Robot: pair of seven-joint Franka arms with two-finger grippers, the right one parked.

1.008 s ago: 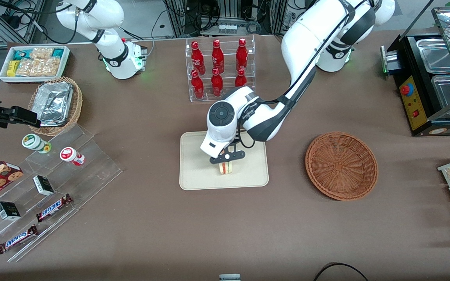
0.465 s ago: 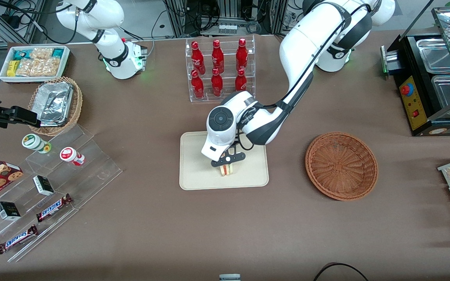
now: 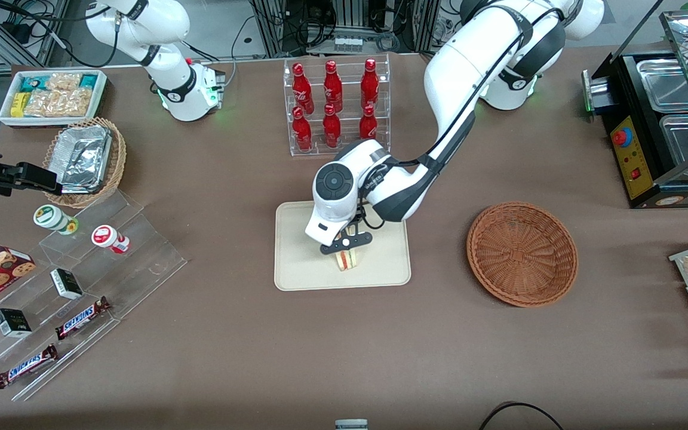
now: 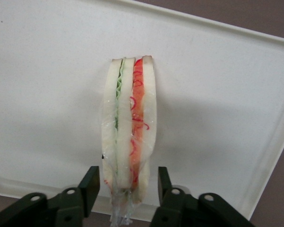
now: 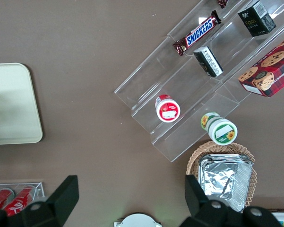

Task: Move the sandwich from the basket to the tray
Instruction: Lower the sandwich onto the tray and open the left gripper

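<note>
Gripper (image 4: 126, 187) has opened, lowering toward sandwich (image 4: 129, 137) on tray (image 3: 296, 263).

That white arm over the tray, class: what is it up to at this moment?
The left arm's gripper is over the cream tray, fingers open on either side of the sandwich. The sandwich stands on its edge on the tray. The reddish-brown basket, toward the working arm's end, holds nothing.
</note>
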